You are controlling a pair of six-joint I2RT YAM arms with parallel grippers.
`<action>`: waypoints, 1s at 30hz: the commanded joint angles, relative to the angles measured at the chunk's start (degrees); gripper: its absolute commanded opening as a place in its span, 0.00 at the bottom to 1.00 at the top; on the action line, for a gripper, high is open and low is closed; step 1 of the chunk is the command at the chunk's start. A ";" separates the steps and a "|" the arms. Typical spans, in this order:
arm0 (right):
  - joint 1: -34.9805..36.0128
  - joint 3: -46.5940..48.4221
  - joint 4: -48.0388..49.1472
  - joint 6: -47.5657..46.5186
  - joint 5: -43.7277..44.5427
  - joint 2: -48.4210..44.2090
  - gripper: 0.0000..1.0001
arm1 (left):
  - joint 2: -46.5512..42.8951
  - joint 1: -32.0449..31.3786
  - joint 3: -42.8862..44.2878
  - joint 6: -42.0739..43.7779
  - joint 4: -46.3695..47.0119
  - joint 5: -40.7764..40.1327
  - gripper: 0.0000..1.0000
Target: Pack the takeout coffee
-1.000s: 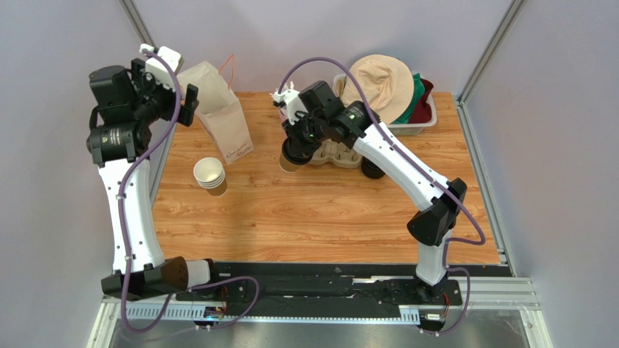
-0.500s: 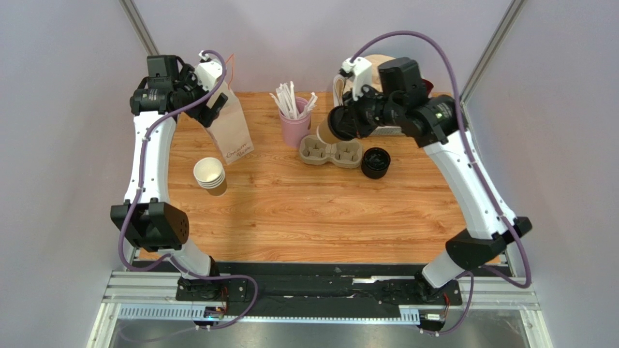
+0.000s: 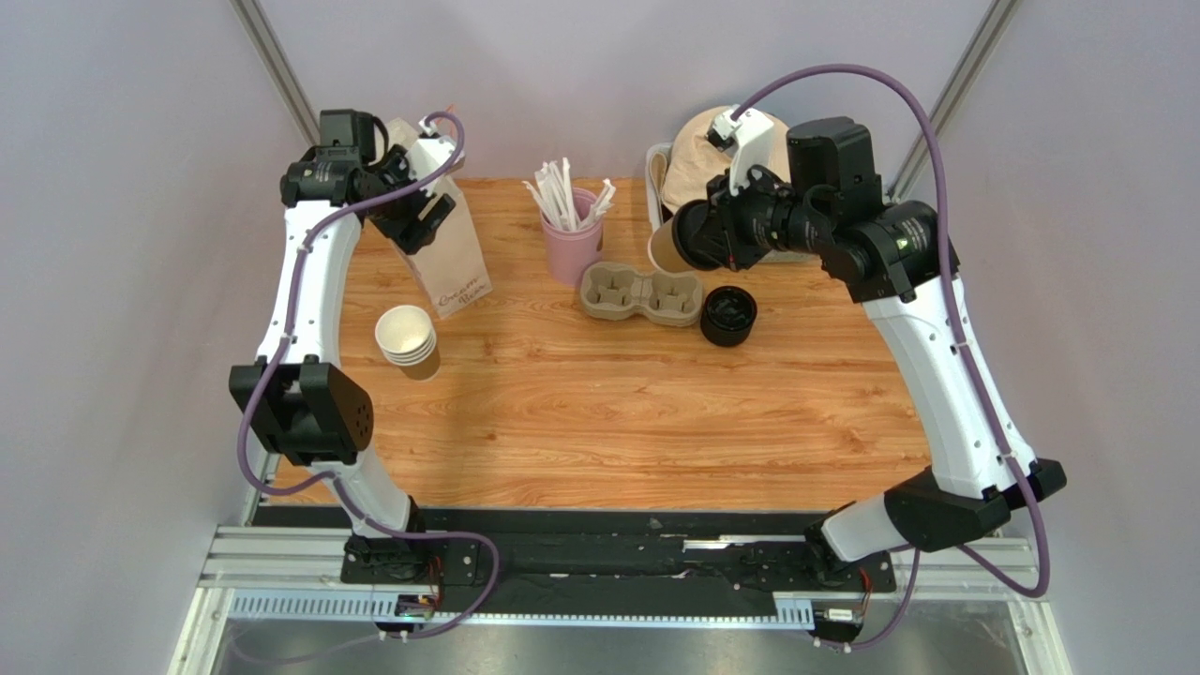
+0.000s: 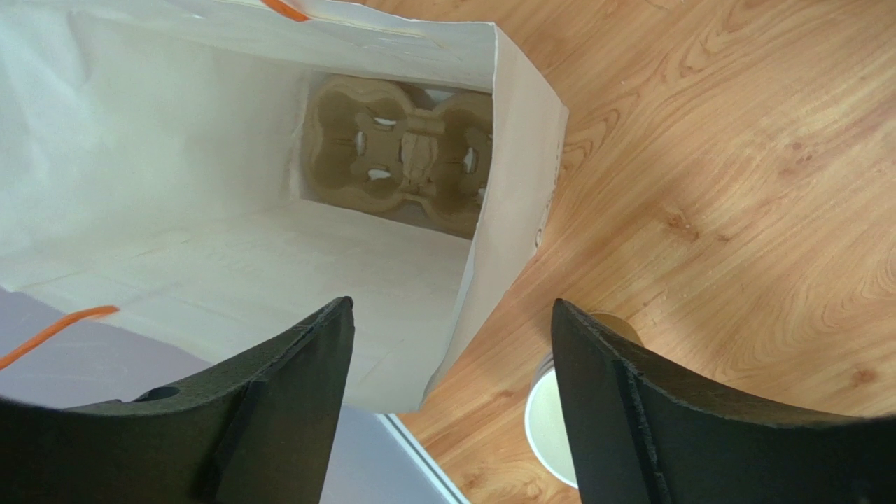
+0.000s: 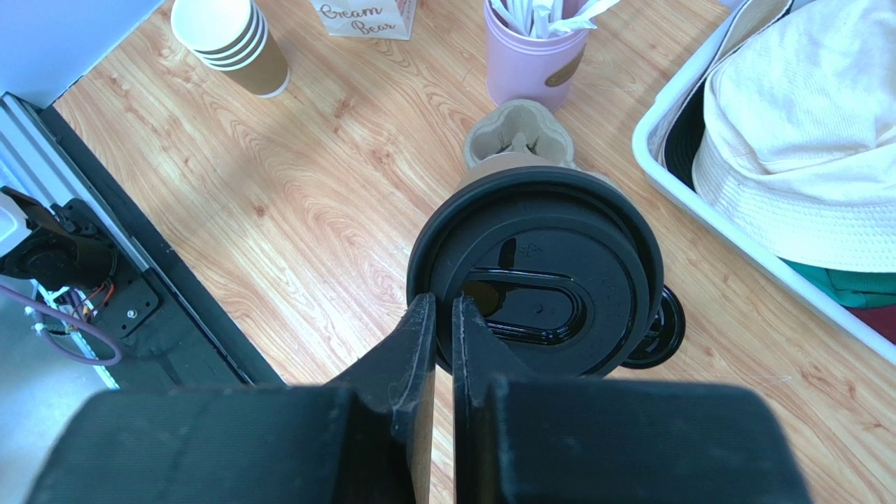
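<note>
The takeout coffee [image 3: 671, 245], a brown paper cup with a black lid [image 5: 536, 281], hangs in the air, tipped sideways, above the back of the table near the pink cup. My right gripper [image 3: 700, 234] is shut on the lid's rim, and its jaws [image 5: 444, 315] pinch the rim's left edge. My left gripper [image 3: 419, 211] is open and empty over the mouth of the white paper bag [image 3: 458, 265]. In the left wrist view, the left gripper [image 4: 452, 307] straddles the bag's wall [image 4: 505, 210]. A brown pulp cup carrier [image 4: 405, 158] lies at the bag's bottom.
A second pulp carrier [image 3: 641, 296] lies mid-table, with a stack of black lids [image 3: 728, 314] to its right. A pink cup of stirrers [image 3: 571, 242] stands behind it. A stack of lidless cups [image 3: 407, 341] stands at the left. A white bin with a hat [image 3: 711, 148] stands at the back right.
My right arm has lifted the lidded cup from beside the carrier, up and to the right. My left arm has moved right, over the bag's mouth.
</note>
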 commanded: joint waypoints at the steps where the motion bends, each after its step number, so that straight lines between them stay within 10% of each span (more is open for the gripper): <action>1: -1.07 0.02 1.38 -1.05 -0.41 -2.38 0.00 | 0.60 -0.20 2.46 2.41 -2.93 1.92 0.72; 10: -2.30 -1.38 2.35 -0.53 -1.55 -3.08 0.00 | 3.06 -0.46 7.37 1.98 -8.82 7.46 0.39; 30: -5.64 0.20 3.14 0.18 -3.14 -4.05 0.00 | -0.19 -14.52 8.08 -16.11 -13.31 8.08 0.17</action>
